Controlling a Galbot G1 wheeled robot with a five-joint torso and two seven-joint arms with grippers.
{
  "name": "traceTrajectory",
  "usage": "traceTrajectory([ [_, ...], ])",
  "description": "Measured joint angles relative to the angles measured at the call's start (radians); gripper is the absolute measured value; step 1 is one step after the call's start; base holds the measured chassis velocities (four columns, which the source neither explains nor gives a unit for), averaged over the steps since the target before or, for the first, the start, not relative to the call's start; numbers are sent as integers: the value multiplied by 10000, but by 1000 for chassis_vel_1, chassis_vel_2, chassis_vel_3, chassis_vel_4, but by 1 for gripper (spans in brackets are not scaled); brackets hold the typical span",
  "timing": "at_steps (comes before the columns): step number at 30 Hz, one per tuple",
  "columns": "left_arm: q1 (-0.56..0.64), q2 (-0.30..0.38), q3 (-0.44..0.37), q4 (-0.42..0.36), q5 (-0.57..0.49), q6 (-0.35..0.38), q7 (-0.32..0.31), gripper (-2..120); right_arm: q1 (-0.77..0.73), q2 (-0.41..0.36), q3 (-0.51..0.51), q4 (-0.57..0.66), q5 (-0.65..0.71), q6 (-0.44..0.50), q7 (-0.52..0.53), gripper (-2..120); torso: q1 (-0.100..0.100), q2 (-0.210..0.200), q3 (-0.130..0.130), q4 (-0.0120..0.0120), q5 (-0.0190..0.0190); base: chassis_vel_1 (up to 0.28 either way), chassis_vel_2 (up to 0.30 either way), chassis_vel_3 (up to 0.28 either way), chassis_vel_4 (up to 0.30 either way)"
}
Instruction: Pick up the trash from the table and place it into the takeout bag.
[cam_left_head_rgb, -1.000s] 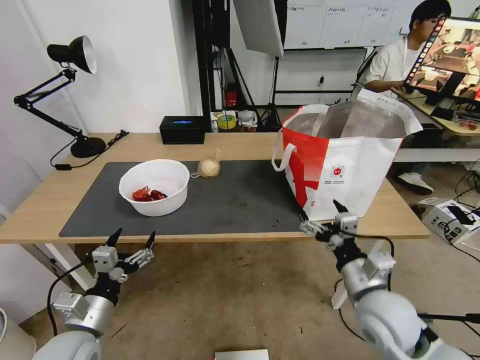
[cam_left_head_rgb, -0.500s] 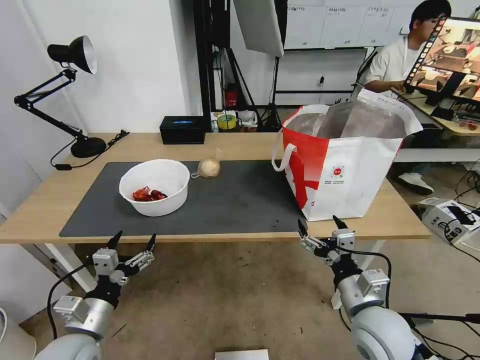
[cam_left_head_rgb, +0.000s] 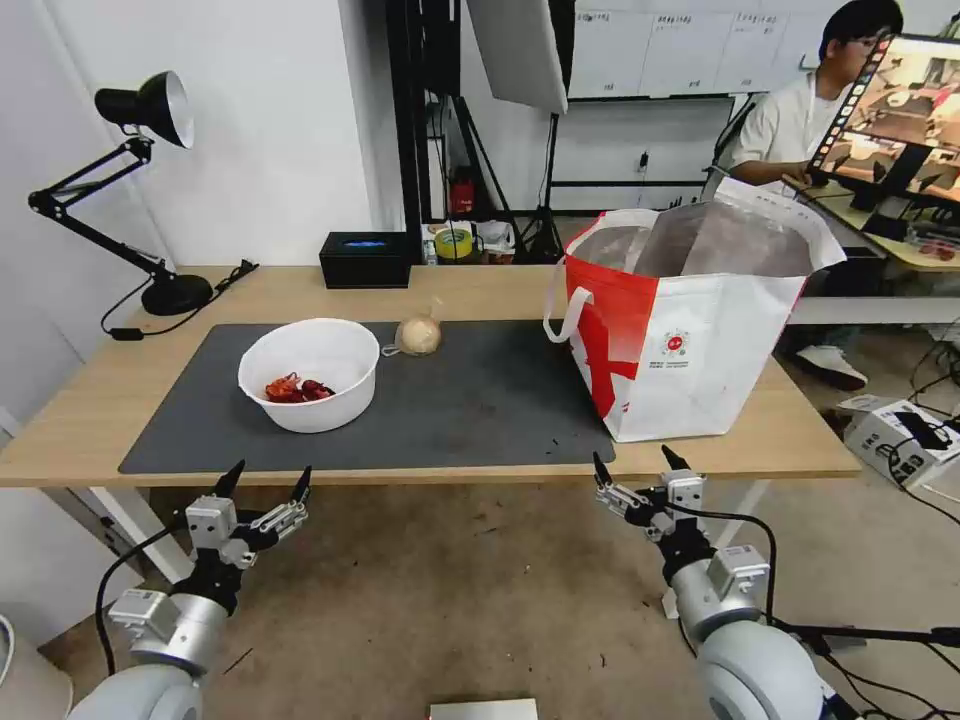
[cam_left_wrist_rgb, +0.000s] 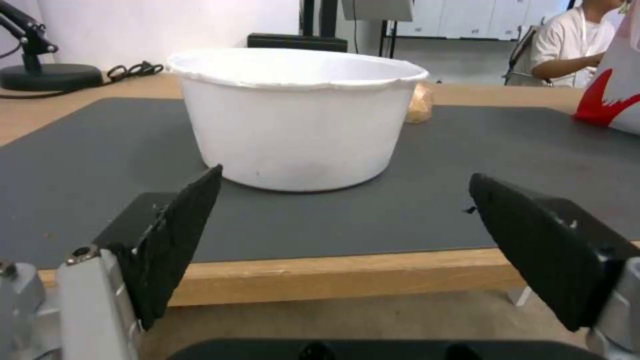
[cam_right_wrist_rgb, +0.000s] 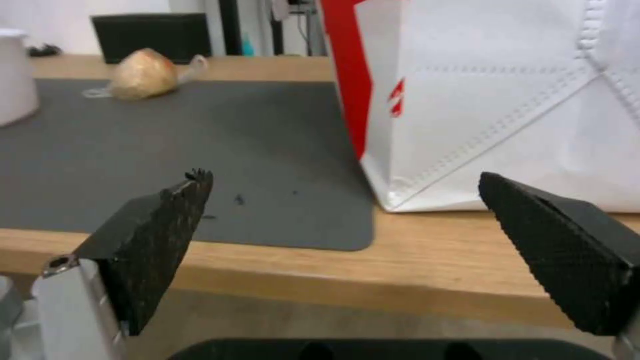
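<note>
Long light-wood table (cam_left_head_rgb: 90, 440) up front: white bowl with red scraps (cam_left_head_rgb: 309, 374) at 10 o'clock, white-and-red takeout bag (cam_left_head_rgb: 690, 320) at 2. Left gripper (cam_left_head_rgb: 262, 480) and right gripper (cam_left_head_rgb: 632, 468) hang below the edge, fingers spread wide, empty.

takeout bag (cam_left_head_rgb: 690, 330) contents hidden behind its walls

We count one worktop (cam_left_head_rgb: 90, 420) with one dark grey mat (cam_left_head_rgb: 470, 410) on it. There is one white bowl with red scraps (cam_left_head_rgb: 310, 375), one beige wrapped lump (cam_left_head_rgb: 418, 336), one takeout bag (cam_left_head_rgb: 690, 330), one black tissue box (cam_left_head_rgb: 365, 259) and one black desk lamp (cam_left_head_rgb: 120, 190). We see two pincers, left (cam_left_head_rgb: 265, 480) and right (cam_left_head_rgb: 632, 463), both spread wide and empty.
</note>
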Motion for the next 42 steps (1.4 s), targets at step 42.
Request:
traceTrajectory([
  [42,-636,562,329,643,-235,30,128,100,11019,2957,-6068,-7385,2292,-1007,-871,100,1,-1,1,1,-2,0,0,0,0],
])
